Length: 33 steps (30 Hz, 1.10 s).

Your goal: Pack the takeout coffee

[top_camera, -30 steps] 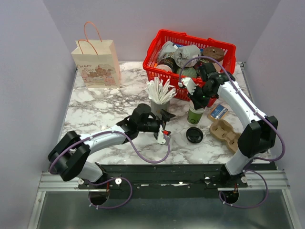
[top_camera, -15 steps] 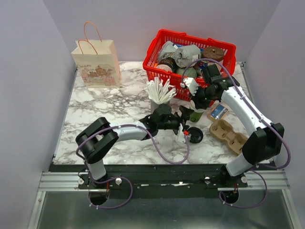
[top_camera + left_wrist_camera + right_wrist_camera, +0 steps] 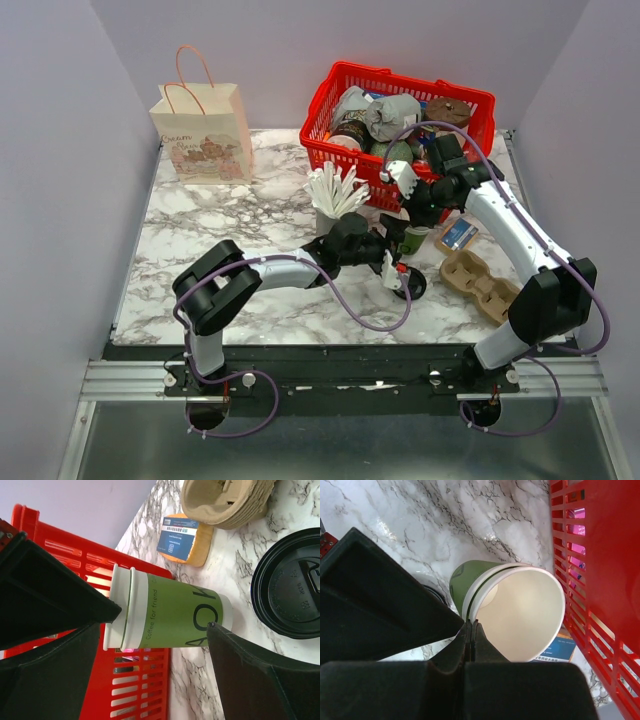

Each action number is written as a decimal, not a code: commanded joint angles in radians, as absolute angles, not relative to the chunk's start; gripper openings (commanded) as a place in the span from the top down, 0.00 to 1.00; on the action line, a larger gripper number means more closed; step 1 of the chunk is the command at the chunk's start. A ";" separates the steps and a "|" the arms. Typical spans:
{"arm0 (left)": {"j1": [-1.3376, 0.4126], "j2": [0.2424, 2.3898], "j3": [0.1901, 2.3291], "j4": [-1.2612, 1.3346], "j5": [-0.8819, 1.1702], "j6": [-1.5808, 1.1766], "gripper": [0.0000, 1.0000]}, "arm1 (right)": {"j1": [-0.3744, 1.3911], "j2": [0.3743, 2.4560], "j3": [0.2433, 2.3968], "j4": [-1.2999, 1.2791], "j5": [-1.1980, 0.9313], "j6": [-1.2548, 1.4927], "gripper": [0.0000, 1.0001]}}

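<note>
In the top view, the green cup (image 3: 413, 240) stood upright right of centre, just in front of the red basket (image 3: 420, 82), with the black lid (image 3: 415, 288) lying flat on the marble just below it. We took this uncovered cup to be the takeout coffee, since no cup wearing a lid showed anywhere. The right gripper (image 3: 414, 212) hung over the cup's mouth, and the left gripper (image 3: 398, 257) sat at the cup's left side, partly over the lid. The paper bag (image 3: 205, 130) stood mouth-up at the upper left, well apart, presumably waiting to receive the drink. The cardboard carrier (image 3: 478, 282) lay at the lower right. In the left wrist view, the 2 fingers stood spread with the cup's wall showing in the gap. We could not tell whether they touched it, and the lid filled the right edge. In the right wrist view, the 2 fingers were pinched together on the cup's rim at centre frame, which we judged was to steady it for capping. A 2nd rim showed there, so 2 cups seemed nested.
</note>
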<state>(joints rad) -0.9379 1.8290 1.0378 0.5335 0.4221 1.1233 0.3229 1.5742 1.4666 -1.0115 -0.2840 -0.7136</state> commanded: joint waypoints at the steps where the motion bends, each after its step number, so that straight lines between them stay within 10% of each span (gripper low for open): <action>1: -0.940 1.838 1.032 0.575 0.382 1.074 0.06 | 0.324 1.574 1.477 -1.015 -0.293 -0.701 0.99; 33: -0.928 1.925 1.051 0.558 0.345 1.065 0.05 | 0.324 1.594 1.558 -1.035 -0.325 -0.678 0.99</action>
